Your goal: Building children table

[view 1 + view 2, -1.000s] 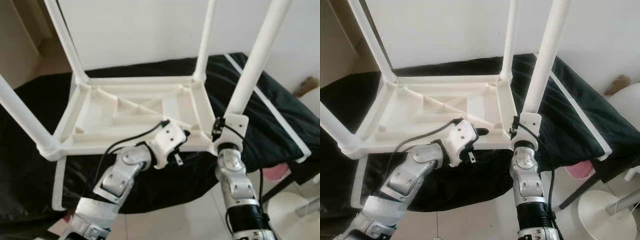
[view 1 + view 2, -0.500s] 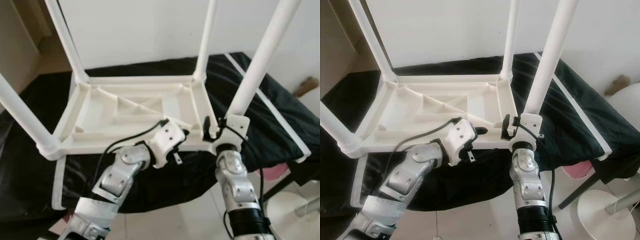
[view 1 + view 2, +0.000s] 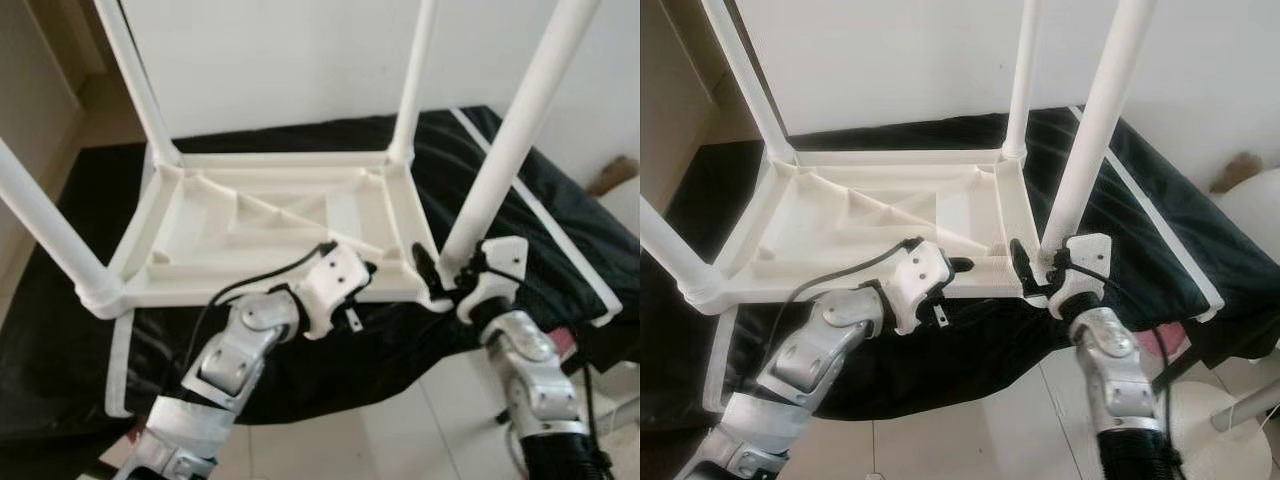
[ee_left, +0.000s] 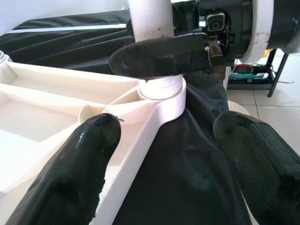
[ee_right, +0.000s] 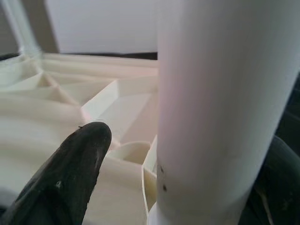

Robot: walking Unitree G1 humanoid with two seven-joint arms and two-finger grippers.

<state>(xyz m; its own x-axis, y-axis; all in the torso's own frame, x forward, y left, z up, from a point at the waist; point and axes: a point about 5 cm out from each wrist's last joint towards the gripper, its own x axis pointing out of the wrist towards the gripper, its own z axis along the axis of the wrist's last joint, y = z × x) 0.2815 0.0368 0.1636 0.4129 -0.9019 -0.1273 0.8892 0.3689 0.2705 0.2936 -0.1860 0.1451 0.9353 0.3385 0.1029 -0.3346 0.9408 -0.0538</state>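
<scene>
Table (image 3: pixel 270 215) upside down at frame centre on black cloth (image 3: pixel 520 215), four white legs pointing up; likely light hollow plastic, stiff, smooth and slippery; long legs give leverage, could tip. Right gripper (image 3: pixel 440 272) open round base of lower-right leg (image 3: pixel 520 125), beside corner socket; best hold low, near socket. Left gripper (image 4: pixel 173 154) fingers apart, straddling near rim beside that socket, not holding frame.

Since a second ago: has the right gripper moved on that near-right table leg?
Yes. The right gripper has swung around the near-right leg: the wrist sat below the socket, and now sits to its right, fingers at the base. The tabletop stayed put.
</scene>
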